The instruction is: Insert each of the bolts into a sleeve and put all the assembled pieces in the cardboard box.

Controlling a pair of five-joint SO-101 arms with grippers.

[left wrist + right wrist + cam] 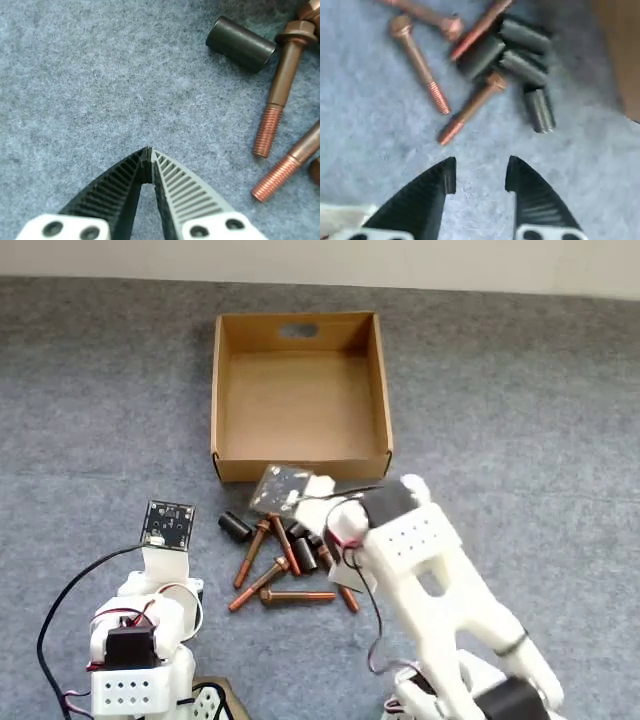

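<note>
The bolts (470, 107) and sleeves (522, 67) lie loose in 1 heap on the grey carpet (520, 440), just ahead of the fingertips of the right gripper (480, 175). The nearest bolt's threaded end points toward the outer side of the left one of those fingers. At least 4 copper-coloured bolts and 4 dark sleeves can be counted there, some crossing or touching. As far as can be seen, no bolt sits inside a sleeve.

1 sleeve (240, 44) lies at the heap's edge, beyond the tips of the left gripper (148, 155) and off to their right, with 2 bolt shanks just past it. The cardboard box (215, 390) stands on the far side of the heap from both sets of fingers, open side up, with nothing in it.

By that reading the task is at its very start. There are 0 pieces assembled and 0 boxed, so every insertion and every placing is left to do.

The right arm is stretched forward over the heap with its wrist tipped down. Its fingers are spread fairly wide over the carpet and hold nothing. The left arm is drawn in close to its base, with its gripper aimed down at bare carpet. Its 2 fingers are pressed together tip to tip and are empty.
</note>
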